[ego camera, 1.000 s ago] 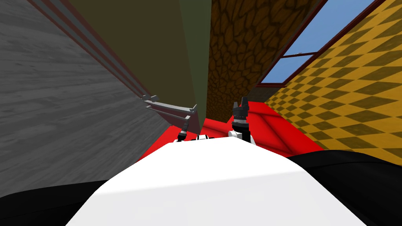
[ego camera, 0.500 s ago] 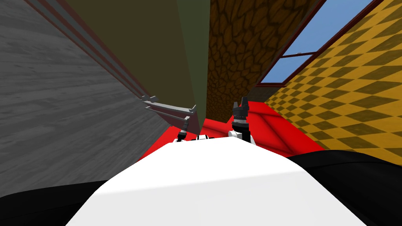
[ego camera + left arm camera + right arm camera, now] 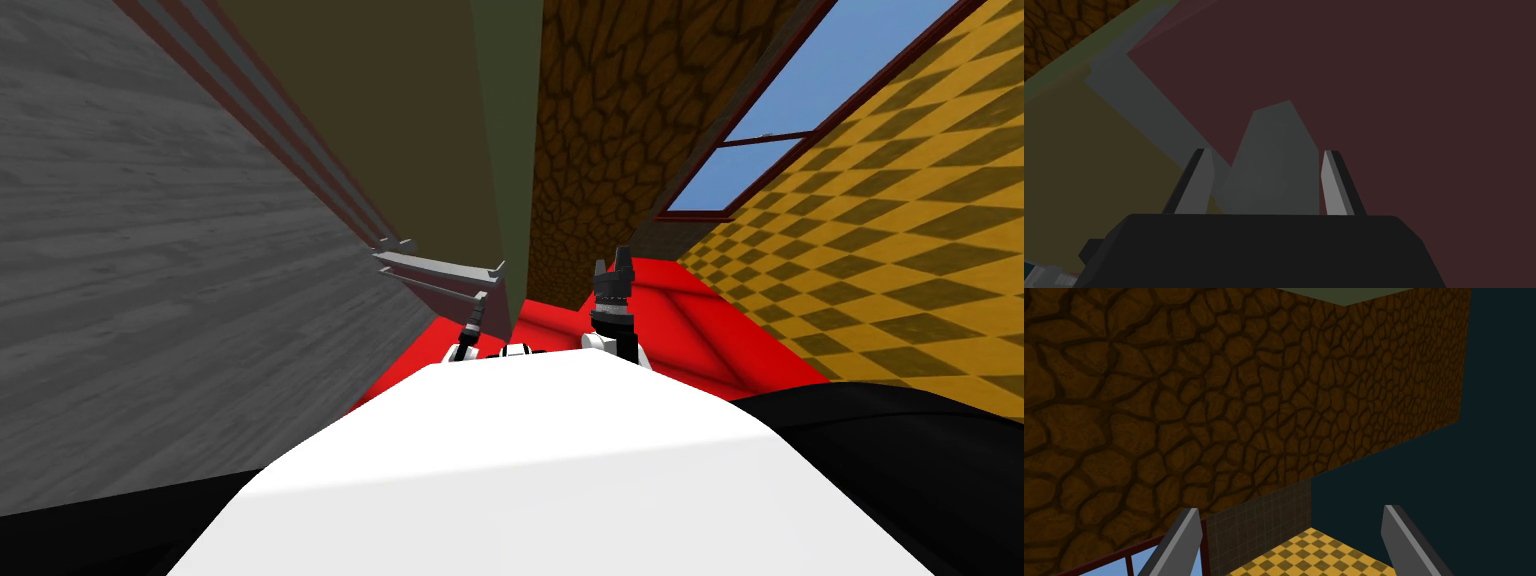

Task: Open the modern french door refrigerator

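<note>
The fridge (image 3: pixel 380 130) is the flat dark maroon face directly behind the handle (image 3: pixel 440 289), a grey bar fixed across its front. A second grey bar (image 3: pixel 440 265) runs just beside the handle, parallel to it. The left claw (image 3: pixel 477 320) is at the end of the handle that is nearest to me. In the left wrist view the handle (image 3: pixel 1274 160) sits btw. the two fingers (image 3: pixel 1196 185) of the left claw (image 3: pixel 1266 151). They are drawn in narrow but don't press its sides, so this claw is not closed on the handle. Behind the handle there is a flat dark maroon surface (image 3: pixel 1384 90). The right claw (image 3: pixel 610 258) is raised, well apart from the handle on its right side, over a red surface (image 3: pixel 690 320). In the right wrist view the right claw (image 3: pixel 1290 509) stands wide open & holds nothing. Farther from the handle on that same side are a brown stone-pattern wall (image 3: pixel 600 120) & a window (image 3: pixel 790 110).
</note>
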### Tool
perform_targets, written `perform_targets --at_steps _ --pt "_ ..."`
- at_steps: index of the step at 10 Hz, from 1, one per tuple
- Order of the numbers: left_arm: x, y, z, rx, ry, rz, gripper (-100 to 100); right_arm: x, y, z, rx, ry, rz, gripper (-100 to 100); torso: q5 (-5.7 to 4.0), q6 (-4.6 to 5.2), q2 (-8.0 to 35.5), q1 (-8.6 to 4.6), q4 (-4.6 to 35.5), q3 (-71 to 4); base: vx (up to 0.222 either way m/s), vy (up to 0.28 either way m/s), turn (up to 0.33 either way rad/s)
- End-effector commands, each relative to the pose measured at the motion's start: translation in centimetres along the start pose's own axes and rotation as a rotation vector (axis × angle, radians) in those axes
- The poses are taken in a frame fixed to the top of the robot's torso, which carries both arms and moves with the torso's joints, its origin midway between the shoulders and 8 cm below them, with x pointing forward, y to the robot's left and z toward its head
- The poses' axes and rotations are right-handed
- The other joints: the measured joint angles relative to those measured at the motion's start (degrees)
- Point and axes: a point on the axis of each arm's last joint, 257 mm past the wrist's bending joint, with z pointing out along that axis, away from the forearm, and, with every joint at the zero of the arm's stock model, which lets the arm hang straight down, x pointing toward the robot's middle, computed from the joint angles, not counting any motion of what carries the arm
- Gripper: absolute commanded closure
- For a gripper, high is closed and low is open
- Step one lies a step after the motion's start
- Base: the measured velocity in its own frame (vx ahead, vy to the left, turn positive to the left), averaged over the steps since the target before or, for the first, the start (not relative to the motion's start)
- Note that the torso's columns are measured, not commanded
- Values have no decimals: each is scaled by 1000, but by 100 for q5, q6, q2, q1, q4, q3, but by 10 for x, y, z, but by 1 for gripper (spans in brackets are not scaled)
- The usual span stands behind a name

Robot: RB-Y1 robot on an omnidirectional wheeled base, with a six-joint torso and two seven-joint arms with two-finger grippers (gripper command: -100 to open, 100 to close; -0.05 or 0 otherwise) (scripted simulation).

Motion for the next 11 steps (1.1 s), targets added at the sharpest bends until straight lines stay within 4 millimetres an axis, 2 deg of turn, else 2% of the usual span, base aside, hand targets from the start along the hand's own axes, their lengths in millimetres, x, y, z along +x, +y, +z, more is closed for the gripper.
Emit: perform_targets --at_steps 1,4,5,6,7,8,9,10,11 --pt "3 10 9 -13 8 1 100 0 0 0 0 0 0 0 -4 2 -9 -8 3 -3 -47 18 -1" --pt "9 8 38 4 9 -4 100 0 0 0 0 0 0 0 0 -2 -17 1 -7 -8 -89 32 41" --pt "10 8 44 7 15 -2 100 0 0 0 0 0 0 0 -1 -4 -1 3 0 -1 -96 44 29" --pt "13 15 41 -9 21 -4 100 0 0 0 0 0 0 0 -2 -2 -2 1 4 0 -40 31 1" --pt "15 11 56 5 20 -5 100 0 0 0 0 0 0 0 -1 -1 -22 -5 -8 -9 -89 36 51" --pt "18 16 57 -7 28 -6 100 0 0 0 0 0 0 0 -3 -3 -12 -1 -2 -8 -84 34 24" --pt "21 10 71 7 27 -8 100 0 0 0 0 0 0 0 -2 -5 -13 -1 -7 -6 -119 46 55" --pt "23 15 74 -1 36 -7 100 0 0 0 0 0 0 0 -2 -5 -2 2 -2 -2 -105 44 25" --pt "26 10 86 9 35 -9 100 0 0 0 0 0 0 0 -2 -2 -7 -4 -2 -4 -120 54 58"
